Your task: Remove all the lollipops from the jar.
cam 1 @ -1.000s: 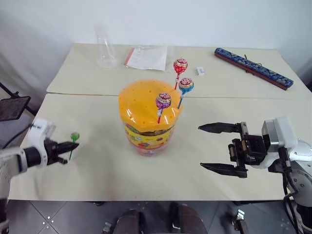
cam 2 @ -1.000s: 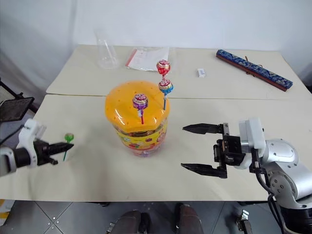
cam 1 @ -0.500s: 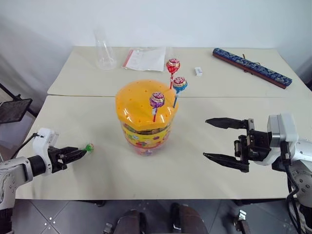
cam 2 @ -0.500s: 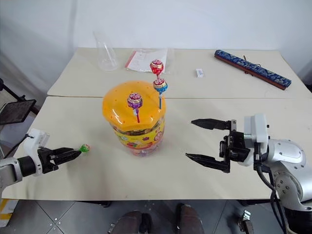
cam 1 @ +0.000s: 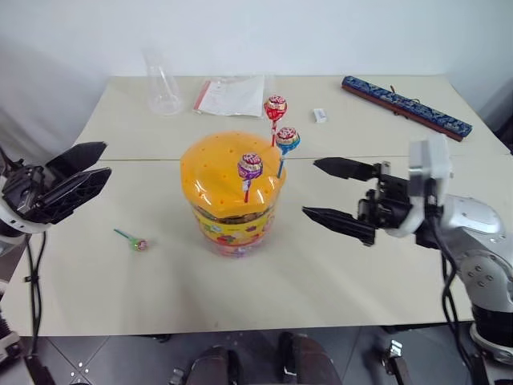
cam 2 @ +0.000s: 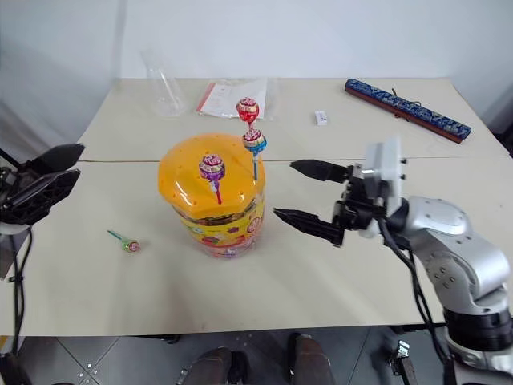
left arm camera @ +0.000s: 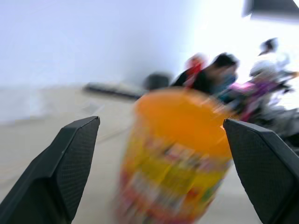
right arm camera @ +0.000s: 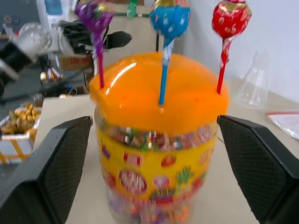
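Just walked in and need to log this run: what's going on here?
The robot is pulling lollipops out of the orange-lidded jar. The green lollipop lies on the table, with the left gripper open and empty above it. The purple, blue and red ones stand in the lid, the open right gripper beside them.

Looks like a lab or test room, not a home. Two plain beige tables [cam 1: 385,265] pushed together against a bare white wall [cam 1: 321,32], grey tiled floor below. Behind the tables, in the right wrist view, stacked cardboard boxes [right arm camera: 70,60] and loose equipment. Black stand [cam 2: 6,152] just left of the tables.
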